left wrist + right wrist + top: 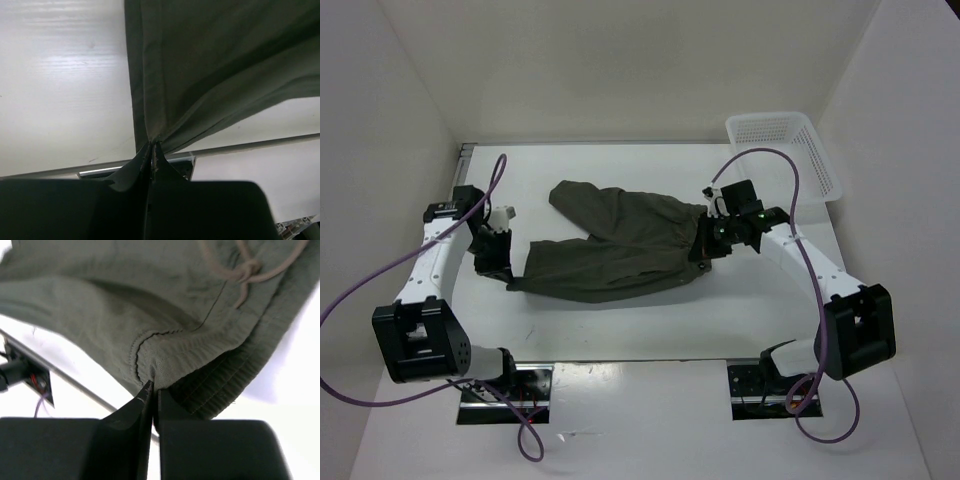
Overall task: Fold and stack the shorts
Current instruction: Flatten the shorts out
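Observation:
The dark olive-green shorts (620, 245) lie spread across the middle of the white table, waistband to the right, legs to the left. My left gripper (510, 272) is shut on the hem corner of the near leg; in the left wrist view the cloth (210, 75) is pinched at my fingertips (152, 146) and pulled taut. My right gripper (705, 252) is shut on the near end of the gathered waistband (200, 355), pinched at my fingertips (154, 385). The drawstring (245, 270) hangs knotted above. The far leg (582, 200) lies flat.
A white lattice basket (785, 150) stands at the back right corner of the table. White walls close in the table on the left, back and right. Purple cables loop from both arms. The table's near edge (640, 355) has metal mounting plates.

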